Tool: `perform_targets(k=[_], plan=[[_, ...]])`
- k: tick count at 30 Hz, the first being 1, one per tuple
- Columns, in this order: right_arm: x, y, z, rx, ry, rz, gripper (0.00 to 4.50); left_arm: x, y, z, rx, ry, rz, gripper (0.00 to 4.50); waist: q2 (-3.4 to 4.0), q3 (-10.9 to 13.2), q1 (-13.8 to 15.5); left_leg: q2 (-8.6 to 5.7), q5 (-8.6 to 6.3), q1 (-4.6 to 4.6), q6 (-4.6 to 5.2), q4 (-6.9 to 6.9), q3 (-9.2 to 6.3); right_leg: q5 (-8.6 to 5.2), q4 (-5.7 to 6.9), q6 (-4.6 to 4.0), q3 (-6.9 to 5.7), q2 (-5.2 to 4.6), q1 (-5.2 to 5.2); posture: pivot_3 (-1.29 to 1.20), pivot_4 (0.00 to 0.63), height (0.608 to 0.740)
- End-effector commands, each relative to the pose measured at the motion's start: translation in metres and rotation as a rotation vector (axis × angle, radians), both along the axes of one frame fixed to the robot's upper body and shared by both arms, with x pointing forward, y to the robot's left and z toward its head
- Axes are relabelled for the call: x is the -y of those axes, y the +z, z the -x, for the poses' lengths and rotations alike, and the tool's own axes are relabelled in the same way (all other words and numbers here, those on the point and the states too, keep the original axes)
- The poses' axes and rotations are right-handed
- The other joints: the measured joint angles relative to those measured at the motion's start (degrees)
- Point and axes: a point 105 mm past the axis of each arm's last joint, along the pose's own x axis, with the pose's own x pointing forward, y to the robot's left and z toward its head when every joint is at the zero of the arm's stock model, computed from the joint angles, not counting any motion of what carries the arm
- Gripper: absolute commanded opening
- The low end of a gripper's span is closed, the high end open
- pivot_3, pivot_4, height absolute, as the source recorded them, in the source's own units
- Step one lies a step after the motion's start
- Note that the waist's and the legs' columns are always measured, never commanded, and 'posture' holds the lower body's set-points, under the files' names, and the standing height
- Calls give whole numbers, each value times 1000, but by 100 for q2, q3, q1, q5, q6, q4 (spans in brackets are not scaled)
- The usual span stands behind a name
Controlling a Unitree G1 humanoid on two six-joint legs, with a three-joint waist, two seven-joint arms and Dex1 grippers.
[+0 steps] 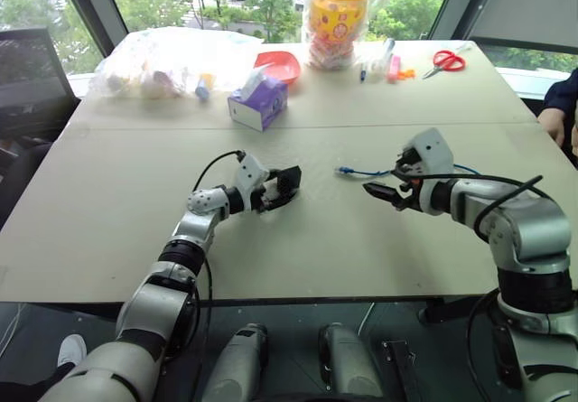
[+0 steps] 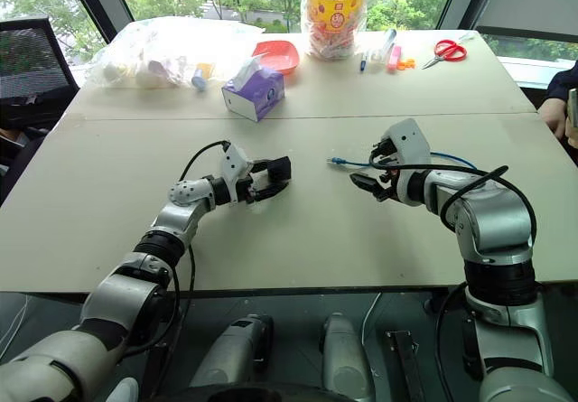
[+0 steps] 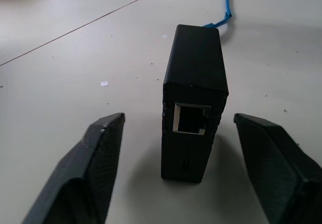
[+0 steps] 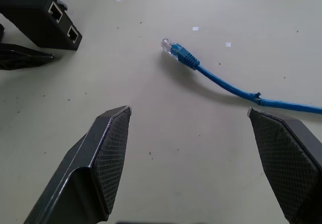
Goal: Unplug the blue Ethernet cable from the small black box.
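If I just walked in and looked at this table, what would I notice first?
Probably the bright blue Ethernet cable lying loose on the near part of the table, its pale plug pulled free in front of the open right gripper. Then the small black box, sitting on the table between the fingers of the open left gripper, its port empty. Farther back, the purple tissue box and the big orange jar catch the eye.
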Motion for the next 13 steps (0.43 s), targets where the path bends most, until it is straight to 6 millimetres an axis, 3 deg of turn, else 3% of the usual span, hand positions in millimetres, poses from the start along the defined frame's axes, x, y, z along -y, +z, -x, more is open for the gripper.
perform_targets(k=[1,8,13], plan=[[-5,4,18,-4,74,17,3858,-13,-2,5,-13,-9,-11,4488,0,0,-6,0,-1,0,1,0,0,0,0,0,0,0,0,0,150,740],[-13,4,44,-29,190,19,3858,-39,22,18,-6,-38,-9,4488,1,0,-25,7,-3,0,4,-2,-1,-1,0,-1,0,4,-1,0,150,740],[-12,13,49,5,199,11,3858,-49,42,37,5,-66,-26,4488,1,0,3,5,-3,-7,3,0,-3,-4,-8,-6,0,-2,-1,0,150,740]])
